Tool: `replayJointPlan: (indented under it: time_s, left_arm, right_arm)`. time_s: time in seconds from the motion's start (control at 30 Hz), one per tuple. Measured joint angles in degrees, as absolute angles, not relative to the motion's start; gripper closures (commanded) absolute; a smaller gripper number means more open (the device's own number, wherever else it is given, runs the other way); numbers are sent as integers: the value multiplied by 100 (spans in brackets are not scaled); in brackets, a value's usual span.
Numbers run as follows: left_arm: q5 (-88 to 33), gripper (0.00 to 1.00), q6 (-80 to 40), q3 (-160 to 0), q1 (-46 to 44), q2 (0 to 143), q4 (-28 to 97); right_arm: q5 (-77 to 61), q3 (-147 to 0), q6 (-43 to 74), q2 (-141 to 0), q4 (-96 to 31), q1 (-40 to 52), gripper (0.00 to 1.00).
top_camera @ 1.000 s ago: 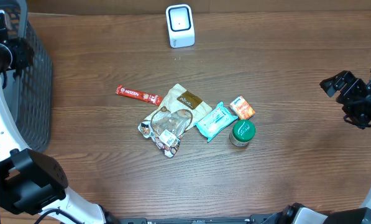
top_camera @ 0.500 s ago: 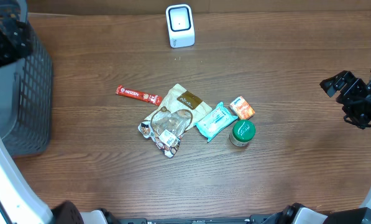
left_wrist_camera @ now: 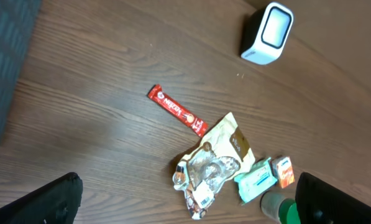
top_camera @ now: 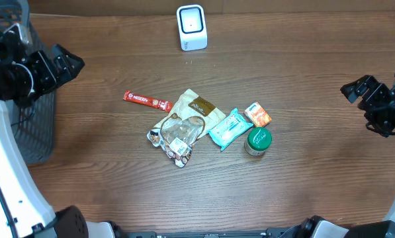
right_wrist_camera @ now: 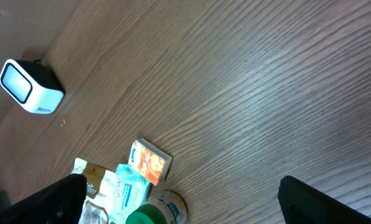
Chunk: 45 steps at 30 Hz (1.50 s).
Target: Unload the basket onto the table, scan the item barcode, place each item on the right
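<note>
left fingers (top_camera: pixel 68 65): spread fully wide, nothing held, hanging over the edge of the dark mesh basket (top_camera: pixel 37 129) at the left margin. right fingers (top_camera: pixel 354 90): equally wide, empty, parked well to the right of the goods.

items for scanning lie clustered mid-surface (top_camera: pixel 303 185), untouched:
- red nescafe stick (top_camera: pixel 146 100)
- beige pouch (top_camera: pixel 197 108) with a clear window in it
- teal wipes pack (top_camera: pixel 230 128)
- small orange box (top_camera: pixel 257 114)
- green-lidded jar (top_camera: pixel 257 141)

white barcode scanner (top_camera: pixel 191 27): upright at the far edge, well apart from the cluster.

judgement: the goods are heaped centrally so either arm can reach them, and the scanner stands clear so that an item can be presented to its window. an item seems to have just been put in the basket. the basket likely receives scanned goods.
</note>
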<state>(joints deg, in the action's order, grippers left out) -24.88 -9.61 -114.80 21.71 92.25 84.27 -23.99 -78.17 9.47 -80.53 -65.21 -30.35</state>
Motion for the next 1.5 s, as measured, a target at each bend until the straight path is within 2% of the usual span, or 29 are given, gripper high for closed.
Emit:
replayJointPlan:
  time_s: [0.57, 1.5]
  left_arm:
    - [-2486, 1, -1041, -11478, 2143, 9955, 8423]
    - [-2486, 0, -1044, -11478, 2143, 10001, 8423]
  right_arm:
    - [-2397, -7817, 945, -8053, -6517, -3035, 0]
    - [-2399, -7817, 950, -8053, -6521, -3035, 0]
